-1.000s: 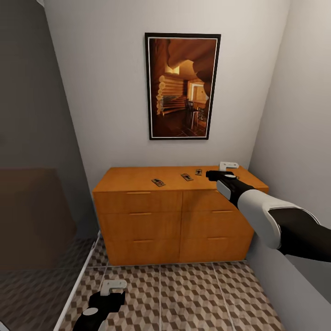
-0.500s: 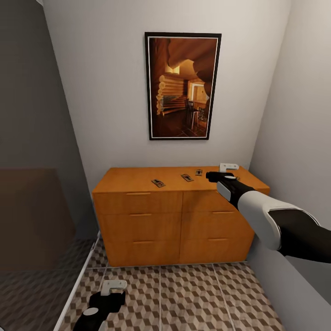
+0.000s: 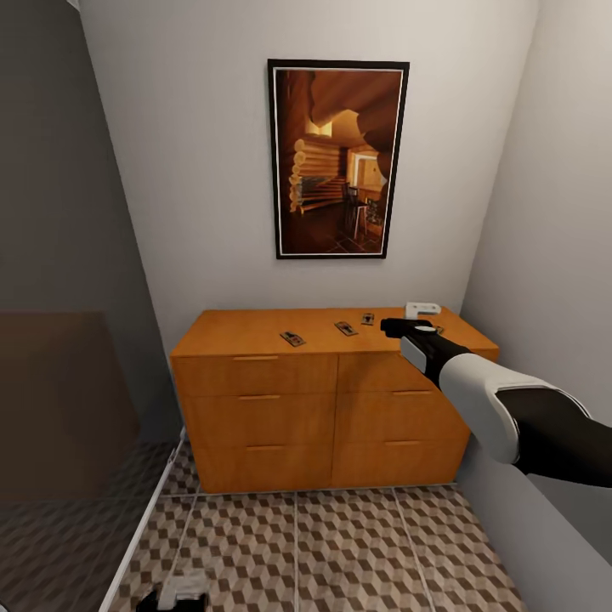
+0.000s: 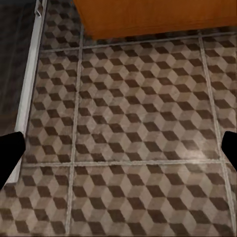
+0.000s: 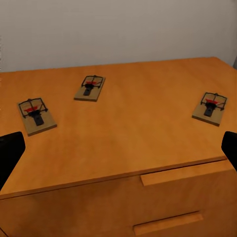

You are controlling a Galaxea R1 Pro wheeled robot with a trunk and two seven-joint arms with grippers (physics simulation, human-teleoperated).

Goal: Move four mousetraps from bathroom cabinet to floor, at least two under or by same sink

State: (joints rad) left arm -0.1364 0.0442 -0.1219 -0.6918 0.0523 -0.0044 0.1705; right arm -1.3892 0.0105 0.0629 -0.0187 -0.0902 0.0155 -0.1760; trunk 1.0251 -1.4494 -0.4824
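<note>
The orange-brown cabinet stands against the back wall. Four mousetraps lie on its top. My right gripper hovers over the cabinet's right end, open and holding nothing. The right wrist view looks over the cabinet top at three tan mousetraps, with the right gripper spread wide. My left gripper hangs low over the bathroom floor, open and empty. The left wrist view shows that gripper above the cube-pattern floor and the cabinet's base. The sink is out of view.
A framed picture hangs above the cabinet. A dark glass partition with a white floor rail closes off the left side. The right wall runs close beside my right arm. Tiled floor lies open in front of the cabinet.
My left gripper has dropped toward the bottom edge of the head view. The right gripper has barely shifted, and the mousetraps lie where they were.
</note>
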